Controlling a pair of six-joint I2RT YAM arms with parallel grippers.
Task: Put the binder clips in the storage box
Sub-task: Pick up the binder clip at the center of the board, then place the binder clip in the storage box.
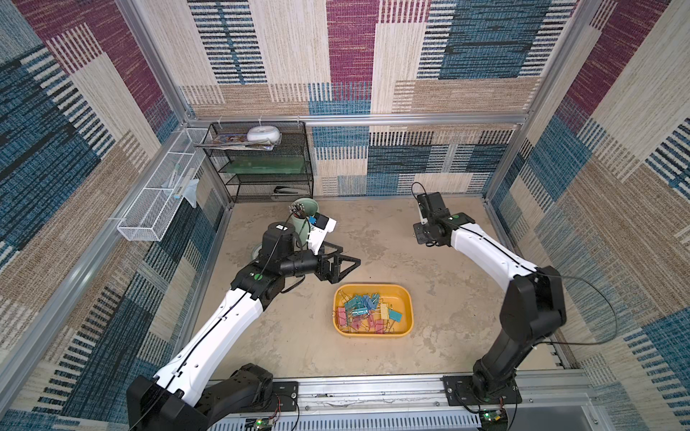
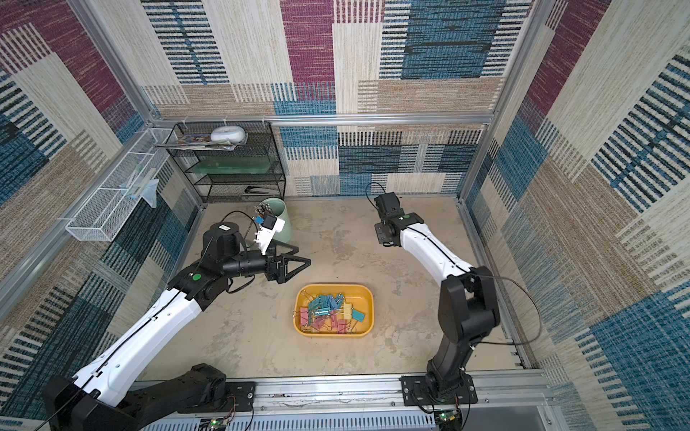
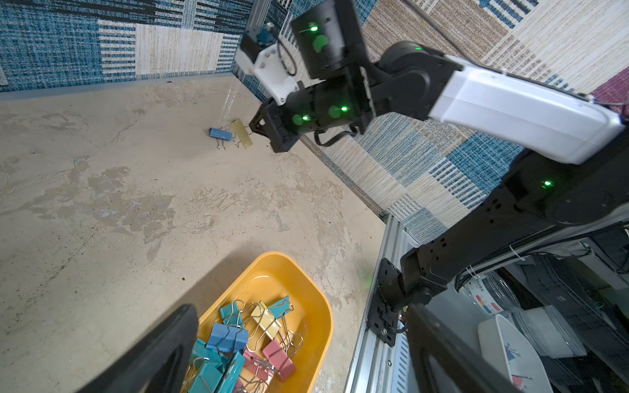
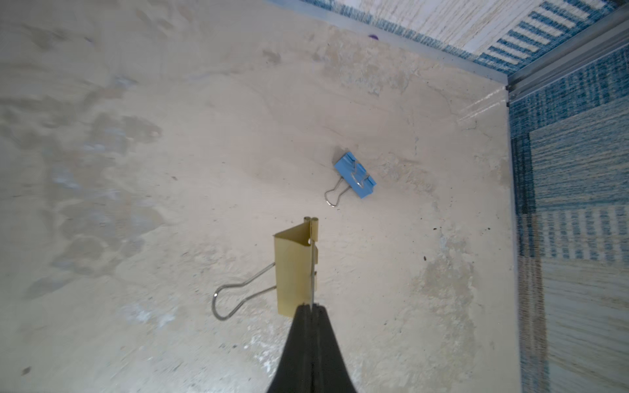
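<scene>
Binder clip (image 4: 294, 268) of folded yellow metal sits pinched by its wire in right gripper (image 4: 311, 308); left gripper (image 2: 303, 255) gapes.

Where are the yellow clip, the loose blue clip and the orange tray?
yellow clip (image 4: 294, 272), right wrist view, on its flat side.
blue clip (image 4: 355, 178), right wrist view, on its body.
orange tray (image 1: 395, 297), in a top view, on its bare floor.

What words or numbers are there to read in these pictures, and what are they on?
No text here can be read.
Label on the clear container: printed, too blurred to read.
Magazine cover on the black mesh shelf: too small to read.
</scene>
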